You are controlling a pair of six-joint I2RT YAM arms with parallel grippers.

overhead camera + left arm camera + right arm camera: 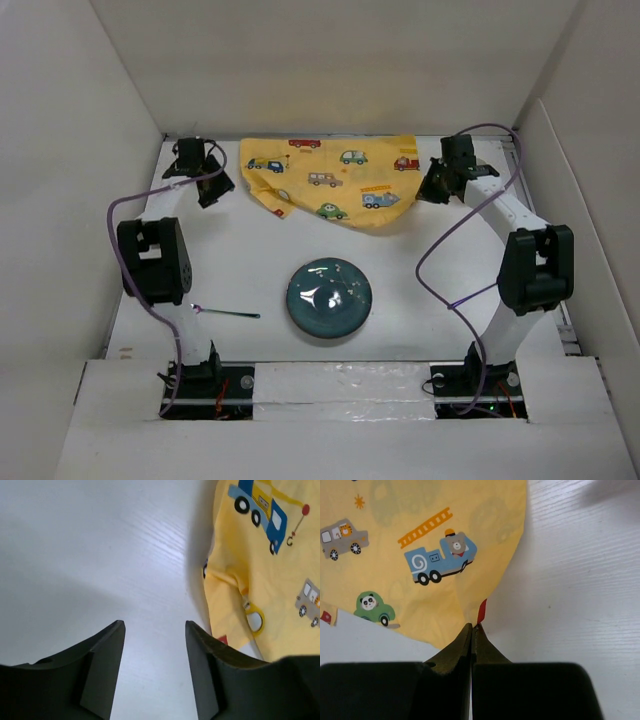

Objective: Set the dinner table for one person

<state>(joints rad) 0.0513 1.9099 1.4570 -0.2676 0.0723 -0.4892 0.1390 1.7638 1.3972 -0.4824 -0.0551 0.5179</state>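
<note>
Desk [230, 270]: it fills the overhead view, and by my reading the setting on it is barely begun. Nothing is yet in its place.

At upper left, the left fingers [112, 645] stand wide apart with nothing between them. They are over bare desk, just beside the left edge of the mat [270, 580], and touch nothing that I can see.

At lower left a thin utensil [228, 314] lies flat, too small to tell fork from spoon. Right of it, low in the middle, sits a round teal dish [329, 298], well apart from the mat.

The yellow car-print mat lies at upper middle near the far wall. It is rumpled, with its lower left part folded over and its lower edge uneven.

At upper right, the right fingers [470, 645] are pressed together with the mat's edge at their tips, beside a small red tag [481, 611]. They seem to pinch the cloth, though the part between them is hidden.

Left to do, I judge: spread the mat flat, set the dish on it, and lay the utensil alongside.
</note>
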